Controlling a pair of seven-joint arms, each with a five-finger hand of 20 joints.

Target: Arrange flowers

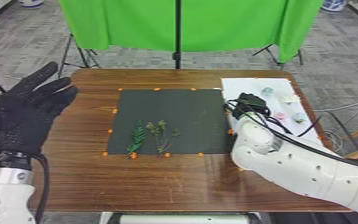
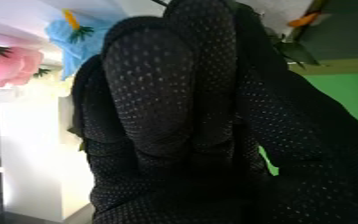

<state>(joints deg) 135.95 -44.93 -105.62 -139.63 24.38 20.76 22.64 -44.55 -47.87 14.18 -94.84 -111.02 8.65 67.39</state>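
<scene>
The step in hand looks like picking the next stem from the supply side for the arrangement. A dark, feathery green leaf sprig (image 1: 137,137) and a loose spray of thin green stems (image 1: 162,135) lie side by side on the low left part of the square dark mat (image 1: 171,107), which is ringed by small orange tabs (image 1: 157,89). The soft pale-blue flower (image 1: 267,91), the cream-white flower (image 1: 289,99) and the pink flower (image 1: 280,116) are on the white sheet (image 1: 246,85) at the right of the brown wooden table (image 1: 167,182).

The right hand (image 1: 246,104), in black fabric, is over the sheet's left border, near the flowers; I cannot tell whether it grips anything. Small green leaves (image 2: 298,52) show beside its glove in the right wrist view, and I cannot tell whether their stem is held. The left hand (image 1: 29,107) is off to the left of the mat, spread and relaxed, with nothing in it.

The next move probably calls for a stem pinched low, lifted free of its neighbours, then laid by the greenery. The mat leaves good room right of the sprays and above them; the sheet runs close to the table's right edge, and the black cables (image 1: 286,134) beside the right arm could drag on the blooms
</scene>
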